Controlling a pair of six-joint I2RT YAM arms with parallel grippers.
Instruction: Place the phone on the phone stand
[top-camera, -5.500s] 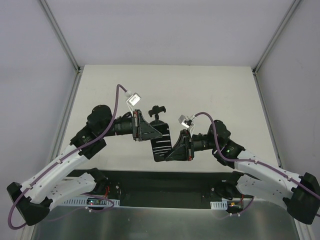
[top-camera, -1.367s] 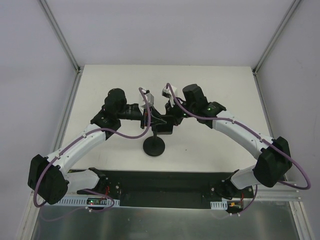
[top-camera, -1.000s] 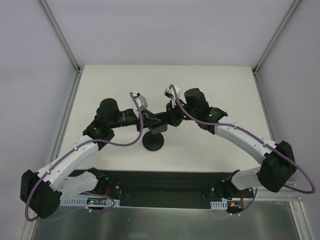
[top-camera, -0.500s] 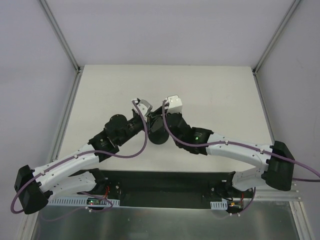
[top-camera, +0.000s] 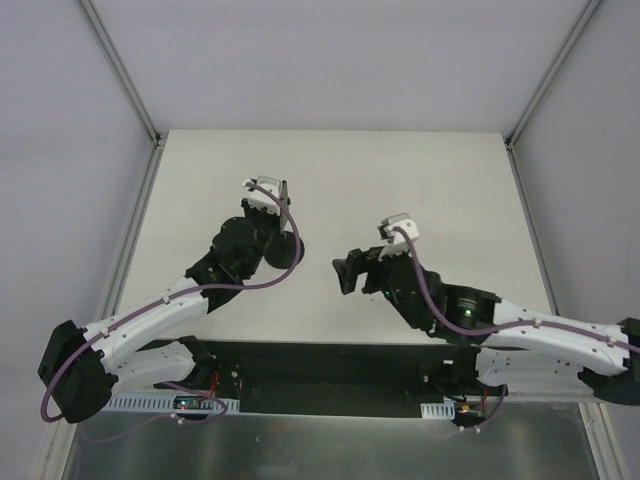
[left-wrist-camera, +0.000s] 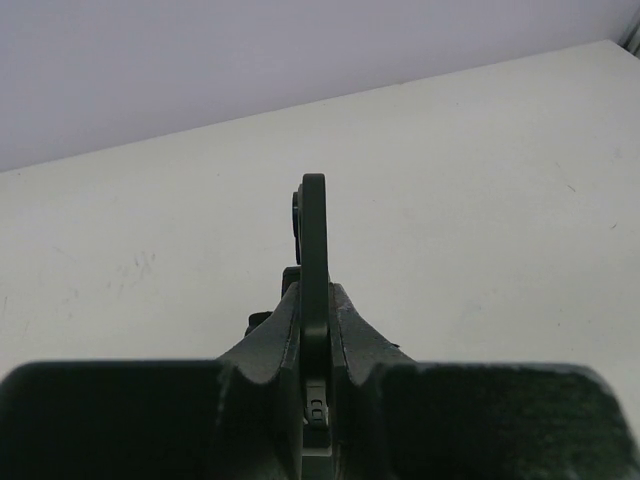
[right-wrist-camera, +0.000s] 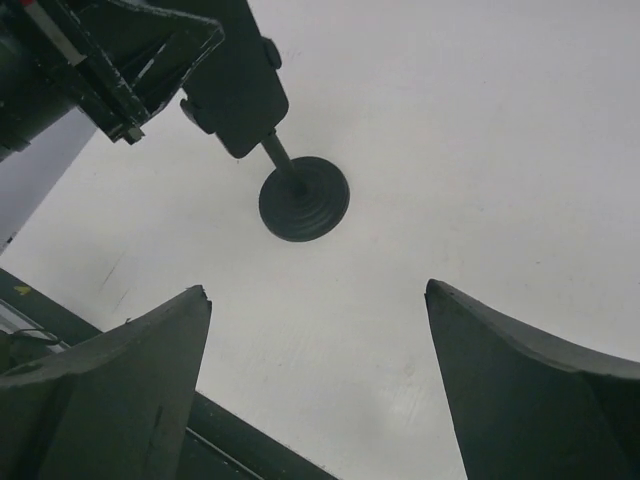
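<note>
So the left pincer (left-wrist-camera: 315, 335) is clamped tight on the phone (left-wrist-camera: 315, 240), which shows up edge-on in the left wrist view as a thin black slab standing upright between the fingers. From the right wrist cam you can see the phone's flat dark body sitting at the top of the phone stand (right-wrist-camera: 303, 198), with the short post running down from it to the round disc base. Can't tell if that base is resting flat on the white tabletop (top-camera: 430, 200) or just above it. The right pincer (right-wrist-camera: 318, 400) is spread wide with nothing in it, off to the right of the stand and well apart from it, fingers pointing its way.
</note>
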